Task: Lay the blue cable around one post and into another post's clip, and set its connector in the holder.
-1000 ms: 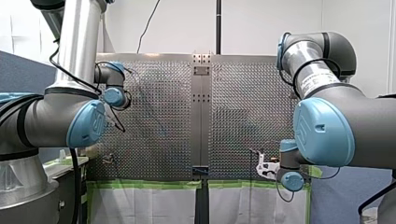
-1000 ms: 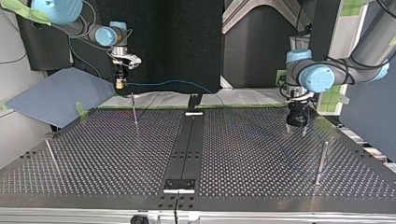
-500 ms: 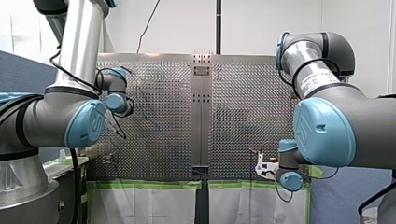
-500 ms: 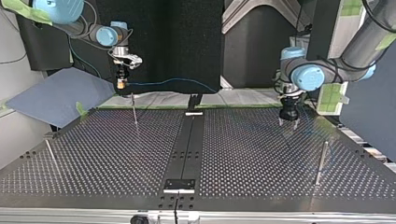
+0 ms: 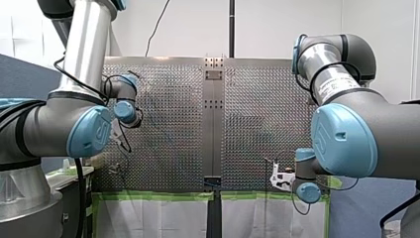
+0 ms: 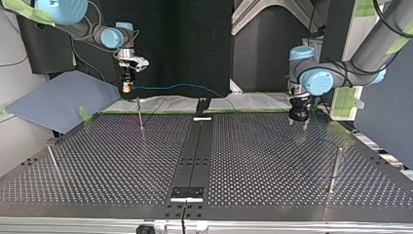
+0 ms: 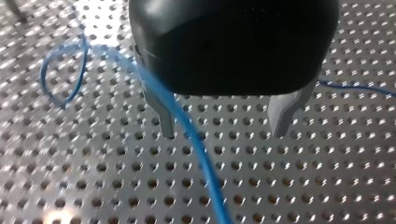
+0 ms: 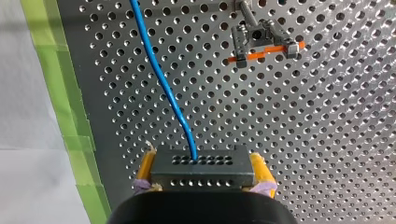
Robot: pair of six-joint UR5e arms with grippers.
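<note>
Ahead of my right end effector (image 8: pixel 204 173), clamping the connector (image 8: pixel 201 163), the blue cable (image 8: pixel 161 79) is trailing toward my wide-open left end effector (image 7: pixel 223 133).

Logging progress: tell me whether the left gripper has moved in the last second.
Yes. In the top view my left gripper slid leftward, away from the post.

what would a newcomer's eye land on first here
The bright blue cable: in the right wrist view it runs from a dark connector clamped between the yellow pads of my right claw, over the perforated table. In the left wrist view my left claw hangs open, the cable sweeping past one finger.
</note>
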